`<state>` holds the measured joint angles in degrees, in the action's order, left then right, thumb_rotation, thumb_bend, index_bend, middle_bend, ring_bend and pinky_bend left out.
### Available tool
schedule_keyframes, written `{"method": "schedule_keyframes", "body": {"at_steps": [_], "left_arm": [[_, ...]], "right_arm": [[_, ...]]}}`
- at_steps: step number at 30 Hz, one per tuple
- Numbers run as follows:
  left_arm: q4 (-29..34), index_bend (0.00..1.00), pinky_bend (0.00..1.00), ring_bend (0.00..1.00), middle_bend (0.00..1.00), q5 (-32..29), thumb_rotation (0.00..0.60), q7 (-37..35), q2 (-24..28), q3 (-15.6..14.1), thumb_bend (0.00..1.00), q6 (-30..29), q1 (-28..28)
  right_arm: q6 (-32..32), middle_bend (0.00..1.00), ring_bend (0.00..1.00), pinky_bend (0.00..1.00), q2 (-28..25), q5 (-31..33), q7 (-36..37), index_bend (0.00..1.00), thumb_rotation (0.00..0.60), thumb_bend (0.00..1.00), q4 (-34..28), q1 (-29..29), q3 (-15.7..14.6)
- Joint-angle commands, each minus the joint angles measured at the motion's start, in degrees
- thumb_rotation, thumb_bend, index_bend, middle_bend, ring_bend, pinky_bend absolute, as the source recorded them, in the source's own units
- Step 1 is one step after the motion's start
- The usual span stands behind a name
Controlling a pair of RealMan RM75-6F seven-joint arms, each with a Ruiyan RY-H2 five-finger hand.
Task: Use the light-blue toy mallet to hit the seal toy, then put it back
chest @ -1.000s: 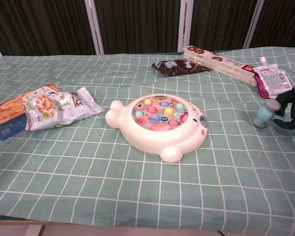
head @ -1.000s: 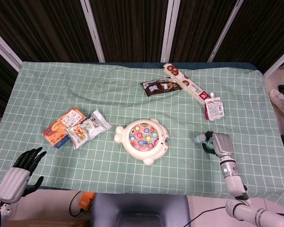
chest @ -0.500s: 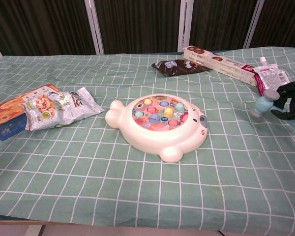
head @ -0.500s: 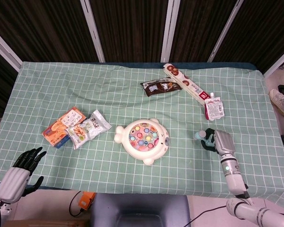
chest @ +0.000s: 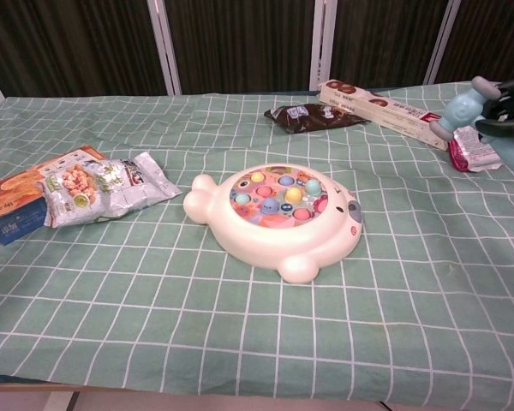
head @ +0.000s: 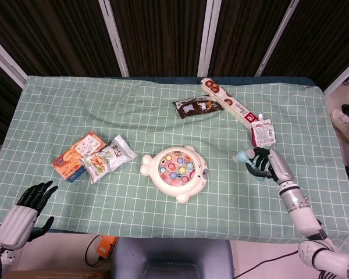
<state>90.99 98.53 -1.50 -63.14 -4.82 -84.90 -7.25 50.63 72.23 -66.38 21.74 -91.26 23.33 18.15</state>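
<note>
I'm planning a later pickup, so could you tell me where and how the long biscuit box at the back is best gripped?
Grip the long biscuit box across its narrow width near mid-length, coming from above. It lies flat and slanted; its right end touches the red pouch and the brown packet sits by its left end, so the middle is freest.

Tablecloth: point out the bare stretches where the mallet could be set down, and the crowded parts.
Free: the near strip in front of the seal toy, and the far left corner. Crowded: the snack packs at left, and the far right around the long box and pouch.
</note>
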Motion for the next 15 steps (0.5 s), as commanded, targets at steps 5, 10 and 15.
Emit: {"method": "schedule_keyframes", "body": {"at_steps": [5,10,15], "left_arm": [[-0.01,0.0,0.11,0.0,0.0,-0.07,0.6,-0.24,0.1,0.04,0.4,-0.16,0.05],[-0.04,0.0,0.11,0.0,0.0,-0.01,0.6,-0.33,0.22,0.02,0.4,-0.32,0.1],[-0.14,0.0,0.11,0.0,0.0,-0.04,0.6,-0.88,0.49,0.05,0.4,-0.8,0.3]], "right_arm": [[-1.41,0.71,0.73,0.77,-6.09,-0.9,-12.02,0.99,0.6,0.7,-10.44,3.98,0.35],[-3.56,0.71,0.74,0.78,-9.06,10.66,-25.94,0.99,0.6,0.71,-19.3,10.71,1.04],[-0.58,0.71,0.74,0.78,-6.12,26.07,-42.92,0.99,0.6,0.72,-22.34,21.02,-1.41]]}}
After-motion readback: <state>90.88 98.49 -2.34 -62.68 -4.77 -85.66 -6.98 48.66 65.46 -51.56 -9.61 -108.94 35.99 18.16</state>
